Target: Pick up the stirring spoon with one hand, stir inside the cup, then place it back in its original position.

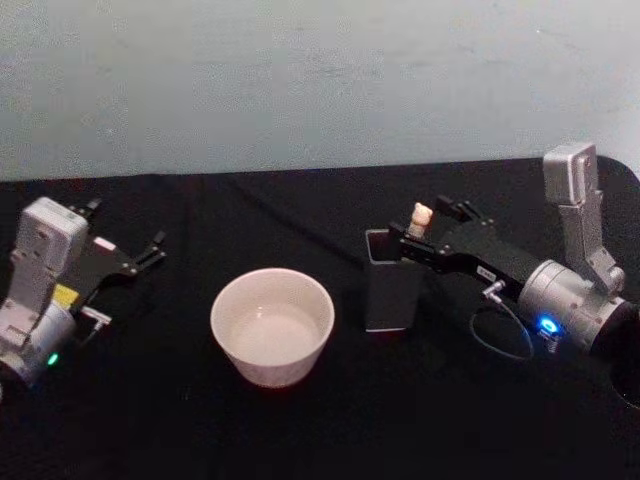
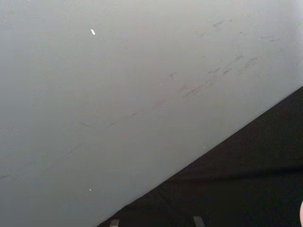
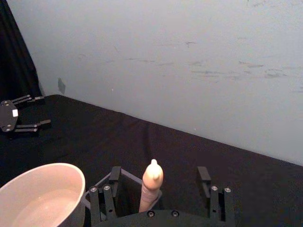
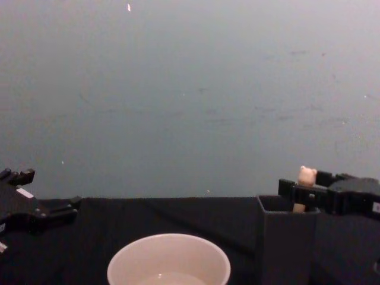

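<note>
**Right gripper** (image 3: 157, 176): at work, above the dark grey holder (image 1: 388, 295). Fingers (image 3: 111, 178) spread wide on either side of the spoon handle, clear of it on both sides; nothing gripped.

**Spoon** (image 1: 421, 216): upright in the holder on the desk (image 1: 150, 420), beige handle and bear head standing out of the top; neck and bowl hidden inside.

**Cup** (image 1: 270, 372): cream-white, wide, near the holder, on its left.

**Left gripper** (image 3: 39, 111): parked at the far left of the desk, fingers apart, empty.

**Step in hand**: taking hold of the spoon. Advised handling: centre the handle between the fingers, then close gently just below the bear head. Lift straight up until the bowl clears the holder's rim; dragging sideways early risks tipping the holder. Note the handle's lean for the later return.
</note>
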### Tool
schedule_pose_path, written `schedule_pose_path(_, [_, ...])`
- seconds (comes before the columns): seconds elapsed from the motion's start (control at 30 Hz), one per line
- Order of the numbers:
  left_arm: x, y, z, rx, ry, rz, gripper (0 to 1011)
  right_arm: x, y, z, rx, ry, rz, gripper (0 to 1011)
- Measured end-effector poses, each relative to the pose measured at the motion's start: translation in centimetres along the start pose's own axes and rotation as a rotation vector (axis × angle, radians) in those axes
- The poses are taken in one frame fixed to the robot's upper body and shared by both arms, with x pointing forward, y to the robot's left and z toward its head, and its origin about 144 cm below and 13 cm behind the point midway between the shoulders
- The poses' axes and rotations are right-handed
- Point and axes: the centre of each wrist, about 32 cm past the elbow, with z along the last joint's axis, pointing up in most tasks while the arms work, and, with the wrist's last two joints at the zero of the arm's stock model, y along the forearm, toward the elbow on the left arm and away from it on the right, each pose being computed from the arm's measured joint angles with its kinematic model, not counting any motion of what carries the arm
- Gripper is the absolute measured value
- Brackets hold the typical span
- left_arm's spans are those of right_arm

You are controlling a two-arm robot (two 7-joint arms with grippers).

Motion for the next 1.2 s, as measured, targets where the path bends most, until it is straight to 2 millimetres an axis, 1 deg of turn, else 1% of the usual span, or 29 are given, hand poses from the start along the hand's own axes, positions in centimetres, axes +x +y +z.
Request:
schedule_pose_path(0.07, [0.00,0.00,0.00,0.000,0.000,0.000,1001,0.00,-0.01,0.01,0.000,0.000,0.000,991])
schedule_pose_path(0.1, [0.00,0.00,0.00,0.000,0.000,0.000,1001,0.00,-0.03,0.01,0.001,0.000,0.000,964])
schedule_pose_path(0.17, [0.00,0.00,0.00,0.000,0.000,0.000,1001,0.00,-0.04,0.01,0.001,0.001,0.000,941])
schedule_pose_path(0.27, [0.00,0.00,0.00,0.000,0.000,0.000,1001,0.00,-0.05,0.02,0.002,0.001,0.000,868])
schedule_pose_path(0.33, [0.00,0.00,0.00,0.000,0.000,0.000,1001,0.01,-0.06,0.02,0.002,0.002,0.000,800])
schedule_pose_path(0.37, [0.00,0.00,0.00,0.000,0.000,0.000,1001,0.01,-0.06,0.02,0.002,0.002,0.000,786])
schedule_pose_path(0.43, [0.00,0.00,0.00,0.000,0.000,0.000,1001,0.01,-0.07,0.02,0.002,0.002,-0.001,707])
schedule_pose_path(0.53, [0.00,0.00,0.00,0.000,0.000,0.000,1001,0.02,-0.08,0.03,0.003,0.002,-0.001,627])
schedule_pose_path(0.6, [0.00,0.00,0.00,0.000,0.000,0.000,1001,0.02,-0.09,0.03,0.003,0.002,-0.001,548])
schedule_pose_path(0.7, [0.00,0.00,0.00,0.000,0.000,0.000,1001,0.02,-0.10,0.03,0.003,0.003,-0.001,476])
schedule_pose_path(0.73, [0.00,0.00,0.00,0.000,0.000,0.000,1001,0.01,-0.10,0.03,0.003,0.003,-0.001,424])
schedule_pose_path(0.77, [0.00,0.00,0.00,0.000,0.000,0.000,1001,0.01,-0.10,0.03,0.003,0.003,-0.001,403])
schedule_pose_path(0.8, [0.00,0.00,0.00,0.000,0.000,0.000,1001,0.01,-0.11,0.03,0.003,0.003,-0.001,343])
schedule_pose_path(0.87, [0.00,0.00,0.00,0.000,0.000,0.000,1001,0.02,-0.11,0.03,0.003,0.003,-0.001,305])
schedule_pose_path(0.9, [0.00,0.00,0.00,0.000,0.000,0.000,1001,0.02,-0.11,0.03,0.003,0.003,-0.001,250])
schedule_pose_path(1.0, [0.00,0.00,0.00,0.000,0.000,0.000,1001,0.01,-0.11,0.04,0.004,0.003,0.000,218])
schedule_pose_path(1.2, [0.00,0.00,0.00,0.000,0.000,0.000,1001,-0.13,-0.14,0.05,0.007,0.006,0.007,215])
